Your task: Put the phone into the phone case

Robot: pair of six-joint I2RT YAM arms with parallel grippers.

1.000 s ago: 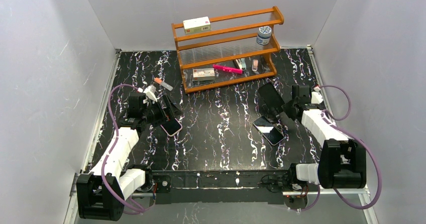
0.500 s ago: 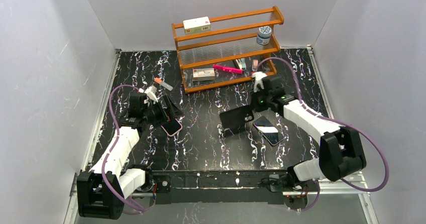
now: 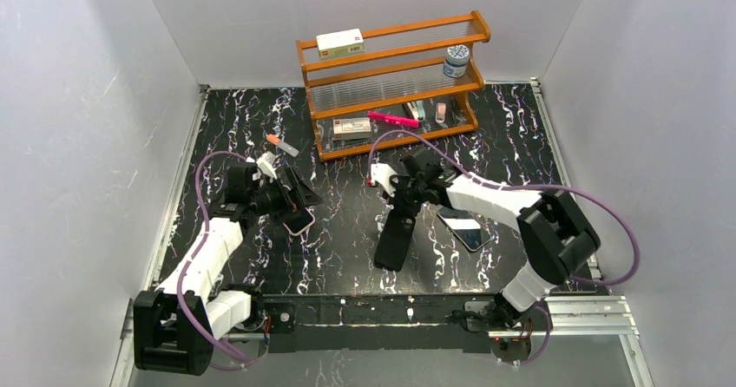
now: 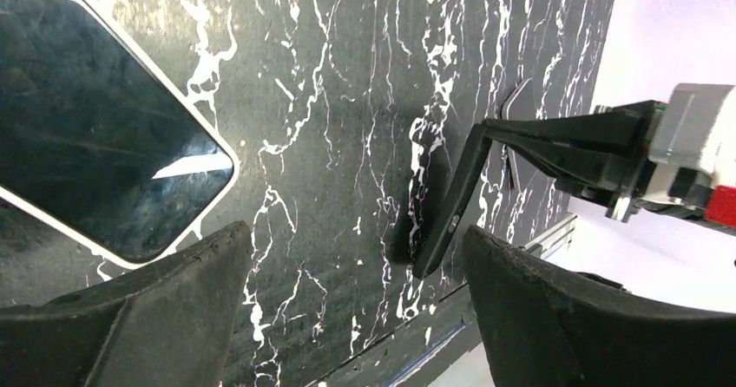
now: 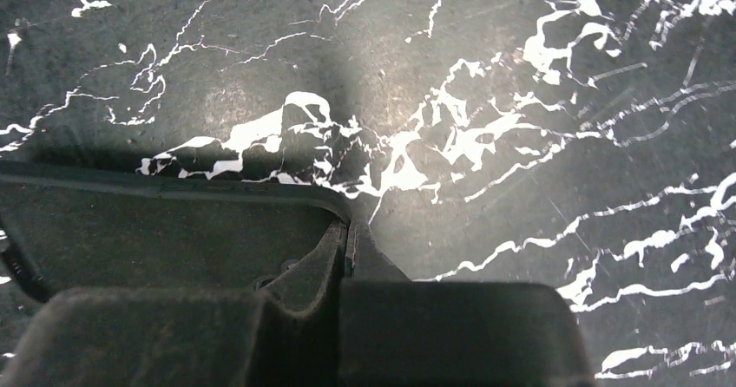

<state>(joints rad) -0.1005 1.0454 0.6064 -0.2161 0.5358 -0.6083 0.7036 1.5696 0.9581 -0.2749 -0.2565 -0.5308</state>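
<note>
Two arms work over the black marbled table point(image 3: 347, 231). The right gripper point(image 3: 408, 201) reaches across to the middle of the table, and its fingers are clenched on the rim of the phone case point(image 3: 396, 241), at its upper end. The case hangs down from this grip, tilted, with its lower end toward the near edge of the table. I cannot tell whether this end touches the table. From the right wrist, the two fingers are pressed together on the thin edge of the case.

The phone point(image 3: 464, 228) lies flat on the table, screen up, just to the right of the case and apart from both grippers.

On the left side, the left gripper point(image 3: 293, 200) is low over a second phone with a pink rim point(image 3: 298, 221). Its fingers are spread wide and released, grasping nothing. Between them the left wrist view shows the table and the case held by the right gripper, with a corner of the glossy screen beside one finger.

At the far side stands a wooden shelf point(image 3: 473, 33) with a white box point(image 3: 339, 43), a small jar point(image 3: 456, 60) and a pink pen point(image 3: 392, 119).
</note>
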